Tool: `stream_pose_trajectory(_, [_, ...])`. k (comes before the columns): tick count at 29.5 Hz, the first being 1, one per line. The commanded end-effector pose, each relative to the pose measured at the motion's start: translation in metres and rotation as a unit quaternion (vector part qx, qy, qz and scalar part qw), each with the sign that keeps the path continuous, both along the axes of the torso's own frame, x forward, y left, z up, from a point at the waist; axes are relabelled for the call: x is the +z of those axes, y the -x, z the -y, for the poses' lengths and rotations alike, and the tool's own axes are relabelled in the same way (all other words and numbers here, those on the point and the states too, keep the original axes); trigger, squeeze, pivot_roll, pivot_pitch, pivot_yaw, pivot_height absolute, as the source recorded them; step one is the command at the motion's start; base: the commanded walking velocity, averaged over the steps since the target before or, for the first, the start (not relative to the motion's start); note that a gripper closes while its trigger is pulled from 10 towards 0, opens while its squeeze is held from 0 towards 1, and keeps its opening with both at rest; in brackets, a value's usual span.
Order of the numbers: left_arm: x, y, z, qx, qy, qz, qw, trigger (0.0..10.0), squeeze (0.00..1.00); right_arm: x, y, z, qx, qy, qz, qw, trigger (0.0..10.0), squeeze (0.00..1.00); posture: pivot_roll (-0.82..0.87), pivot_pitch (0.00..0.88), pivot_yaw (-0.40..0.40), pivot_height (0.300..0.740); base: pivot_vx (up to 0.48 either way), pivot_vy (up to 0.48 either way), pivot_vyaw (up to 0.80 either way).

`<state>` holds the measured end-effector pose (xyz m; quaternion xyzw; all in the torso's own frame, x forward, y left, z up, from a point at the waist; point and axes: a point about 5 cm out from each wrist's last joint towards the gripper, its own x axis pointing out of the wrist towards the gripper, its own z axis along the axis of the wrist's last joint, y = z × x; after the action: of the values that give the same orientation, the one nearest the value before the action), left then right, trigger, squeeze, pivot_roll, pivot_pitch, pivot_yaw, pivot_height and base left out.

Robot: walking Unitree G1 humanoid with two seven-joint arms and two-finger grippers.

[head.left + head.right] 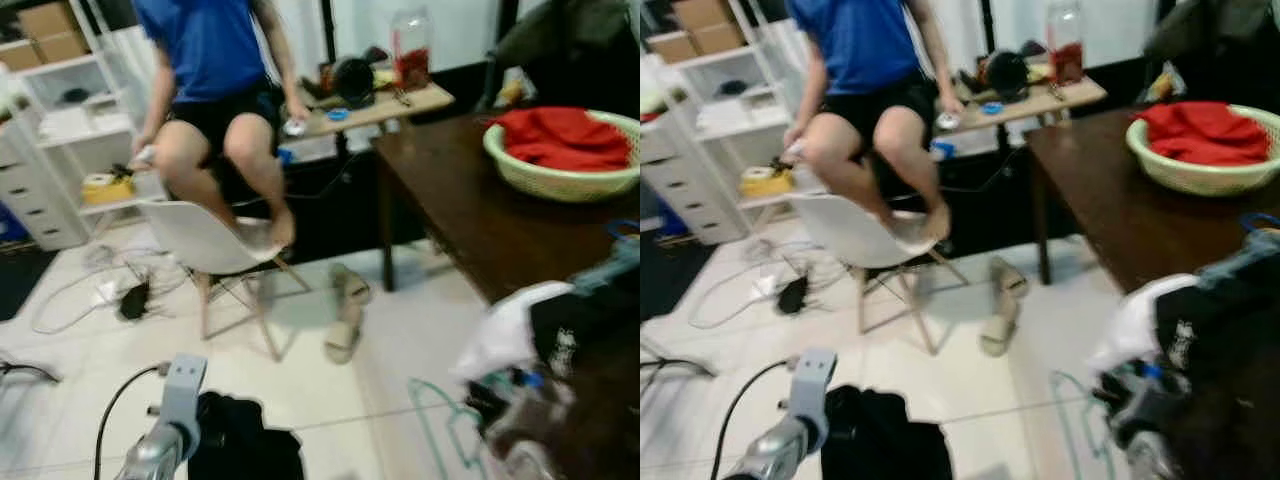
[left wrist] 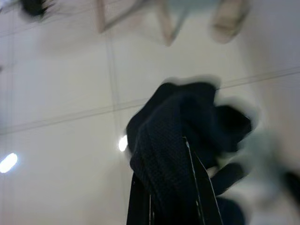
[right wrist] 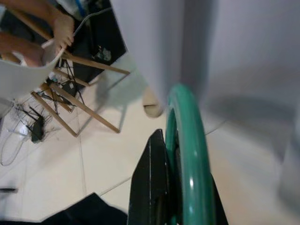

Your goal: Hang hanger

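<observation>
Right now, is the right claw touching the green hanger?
Touching. The right wrist view shows the green hanger pressed against the black fingers of the right claw, with no gap between them.

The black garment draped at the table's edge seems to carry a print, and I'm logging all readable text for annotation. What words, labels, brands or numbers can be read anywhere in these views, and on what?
None can be read.
Black garment at the dark table: a pale print, too blurred to read.
Clear jar on the far desk: no legible label.
Cardboard boxes on the shelf: no readable marking.
</observation>
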<state>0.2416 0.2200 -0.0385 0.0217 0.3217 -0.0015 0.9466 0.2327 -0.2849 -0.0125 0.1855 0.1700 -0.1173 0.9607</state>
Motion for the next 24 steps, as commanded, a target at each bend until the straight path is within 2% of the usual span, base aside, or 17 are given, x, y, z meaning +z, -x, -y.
stream_pose_trajectory(1, [0.008, -0.01, -0.001, -0.002, 0.0, 0.016, 1.0, 10.0, 0.0, -0.011, 0.011, -0.002, -0.02, -0.019, -0.025, 0.999, 10.0, 0.0, -0.11, 0.0, 0.256, 0.74, 0.0, 0.0, 0.0])
stream_pose_trajectory(4, [0.008, -0.011, -0.001, -0.006, -0.003, 0.016, 1.0, 10.0, 0.0, -0.011, 0.011, -0.002, -0.014, -0.016, -0.028, 0.999, 10.0, 0.0, -0.11, 0.0, 0.235, 0.74, 0.0, 0.0, 0.0])
stream_pose_trajectory(6, [0.009, -0.012, 0.002, -0.006, -0.008, 0.024, 1.0, 10.0, 0.0, -0.011, 0.011, -0.001, -0.006, -0.019, -0.031, 0.999, 10.0, 0.0, -0.1, 0.0, 0.177, 0.74, 0.0, 0.0, 0.0])
stream_pose_trajectory(12, [0.009, -0.013, 0.006, -0.007, -0.013, 0.032, 0.999, 10.0, 0.0, -0.011, 0.012, 0.001, -0.004, -0.02, -0.035, 0.999, 10.0, 0.0, -0.09, 0.0, 0.142, 0.74, 0.0, 0.0, 0.0])
stream_pose_trajectory(19, [0.009, -0.013, 0.009, -0.005, -0.005, 0.035, 0.999, 10.0, 0.0, -0.01, 0.013, 0.005, -0.007, -0.022, -0.036, 0.999, 10.0, 0.0, -0.08, 0.0, 0.138, 0.74, 0.0, 0.0, 0.0])
stream_pose_trajectory(24, [0.008, -0.013, 0.011, -0.006, 0.007, 0.029, 1.0, 10.0, 0.0, -0.009, 0.013, 0.006, -0.014, -0.02, -0.033, 0.999, 10.0, 0.0, -0.09, 0.0, 0.201, 0.74, 0.0, 0.0, 0.0])
